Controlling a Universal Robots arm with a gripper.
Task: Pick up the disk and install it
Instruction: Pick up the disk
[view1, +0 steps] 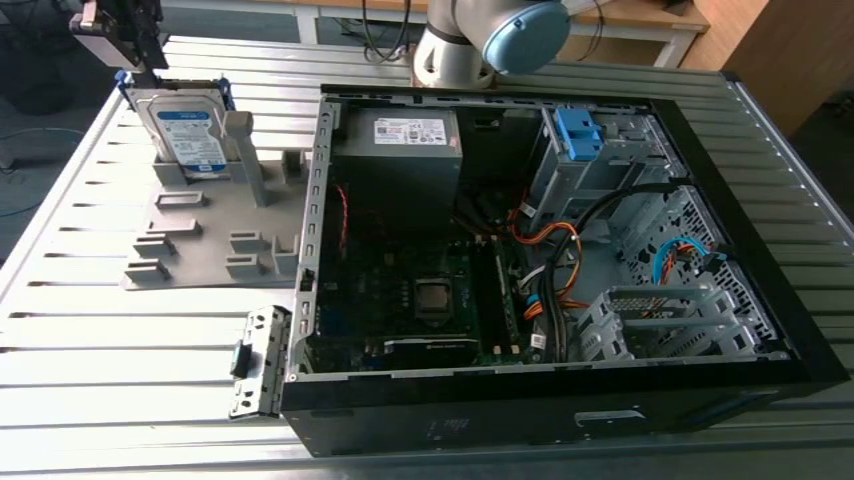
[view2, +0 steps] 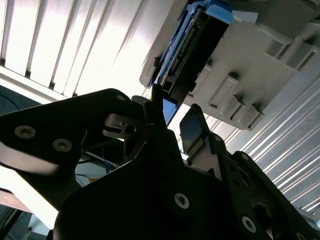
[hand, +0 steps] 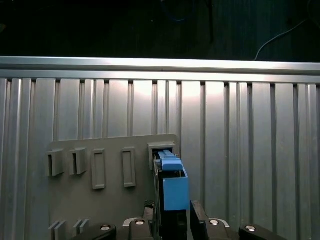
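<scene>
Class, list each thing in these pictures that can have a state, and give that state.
disk: standing upright in the grey holder, not yet installed.
grey holder: lying flat, holding the disk.
gripper: at the disk's top end.
computer case: lying on its side, open, with its inside exposed.

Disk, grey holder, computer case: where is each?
the disk (view1: 187, 130): exterior view, on its white-and-blue label.
the grey holder (view1: 200, 255): exterior view, on its flat base.
the computer case (view1: 507, 412): exterior view, on its black outer wall.
</scene>
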